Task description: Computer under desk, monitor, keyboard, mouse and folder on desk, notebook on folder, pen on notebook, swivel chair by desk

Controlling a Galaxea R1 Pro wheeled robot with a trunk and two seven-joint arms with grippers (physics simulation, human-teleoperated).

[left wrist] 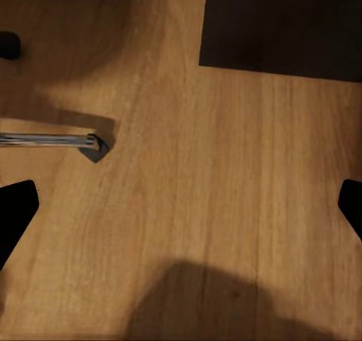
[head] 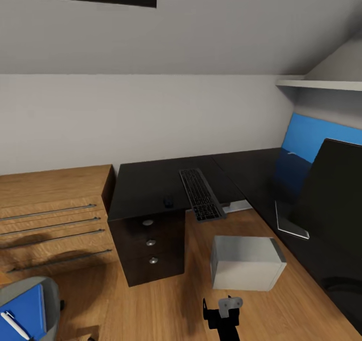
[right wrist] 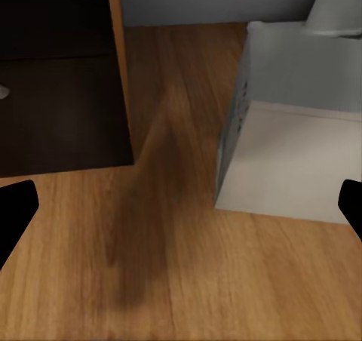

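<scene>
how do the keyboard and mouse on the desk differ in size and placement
The keyboard is long, slim and grey with black keys; the mouse is a small black rounded lump. The keyboard's near end sticks out past the edge of the desk, while the mouse sits fully on the top, close to that edge. The keyboard stands out; the mouse nearly blends into the black surface. Both lie side by side on the desk.
</scene>
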